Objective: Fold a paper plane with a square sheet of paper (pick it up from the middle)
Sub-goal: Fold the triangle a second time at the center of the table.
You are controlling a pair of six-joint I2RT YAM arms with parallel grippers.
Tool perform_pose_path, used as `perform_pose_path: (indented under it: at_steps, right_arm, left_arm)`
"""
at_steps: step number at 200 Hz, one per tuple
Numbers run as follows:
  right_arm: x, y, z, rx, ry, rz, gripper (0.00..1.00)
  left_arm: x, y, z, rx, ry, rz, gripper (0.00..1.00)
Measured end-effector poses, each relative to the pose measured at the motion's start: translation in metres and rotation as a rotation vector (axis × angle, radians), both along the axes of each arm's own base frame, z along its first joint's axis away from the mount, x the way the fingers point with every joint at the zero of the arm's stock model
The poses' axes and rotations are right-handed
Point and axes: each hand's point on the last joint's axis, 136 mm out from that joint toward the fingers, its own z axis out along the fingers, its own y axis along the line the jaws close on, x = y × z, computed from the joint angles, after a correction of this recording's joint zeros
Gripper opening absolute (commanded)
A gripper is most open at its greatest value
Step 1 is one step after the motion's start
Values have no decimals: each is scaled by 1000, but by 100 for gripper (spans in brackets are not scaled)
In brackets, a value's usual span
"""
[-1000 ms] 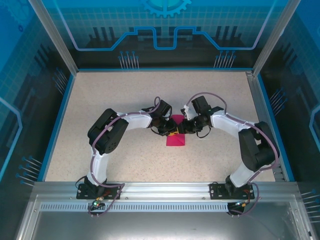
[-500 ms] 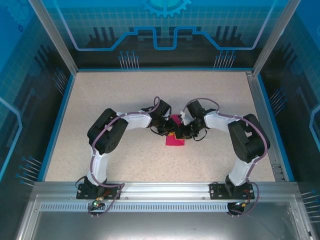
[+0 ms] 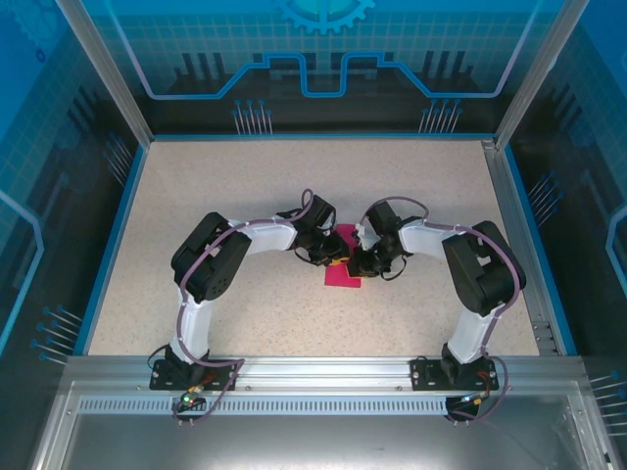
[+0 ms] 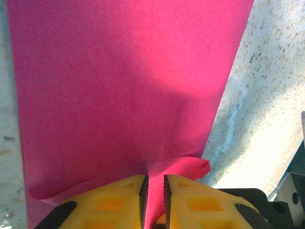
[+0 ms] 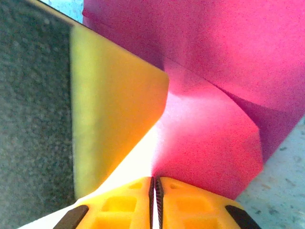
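Note:
The square sheet of paper is magenta and lies partly folded in the middle of the table, between both wrists. My left gripper reaches it from the left. In the left wrist view the gripper is part open around a raised fold of the paper, with pink filling the narrow gap between the yellow fingers. My right gripper comes from the right. Its fingertips are shut together. The paper rises just beyond them, creased, and none of it shows between them. A yellow finger of the left gripper stands close by.
The speckled beige table has a blue raised border and glass walls at the left, right and back. An aluminium rail with both arm bases runs along the near edge. Both forearms crowd the middle of the table.
The right arm has drawn its elbow in towards the centre, and its gripper has shifted slightly towards the near edge over the paper. The left arm has stayed still, its gripper at the fold.

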Motion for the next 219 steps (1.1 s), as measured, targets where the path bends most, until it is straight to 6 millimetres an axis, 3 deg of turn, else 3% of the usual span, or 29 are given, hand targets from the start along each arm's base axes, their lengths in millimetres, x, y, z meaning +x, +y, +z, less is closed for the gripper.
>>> perform_pose_path:
  at_steps: [64, 124, 150, 185, 219]
  right_arm:
    - [-1, -1, 4, -3, -12, 0, 13]
    - [-4, 5, 29, 57, -49, 7, 15]
    - [-8, 7, 24, 38, -39, 14, 15]
    - [-14, -3, -1, -34, 4, 8, 14]
    - [-15, -4, -2, -35, -5, 8, 14]
  left_arm:
    - [0, 0, 0, 0, 0, 0, 21]
    - [0, 0, 0, 0, 0, 0, 21]
    - [0, 0, 0, 0, 0, 0, 21]
    - [0, 0, 0, 0, 0, 0, 21]
    - [0, 0, 0, 0, 0, 0, 21]
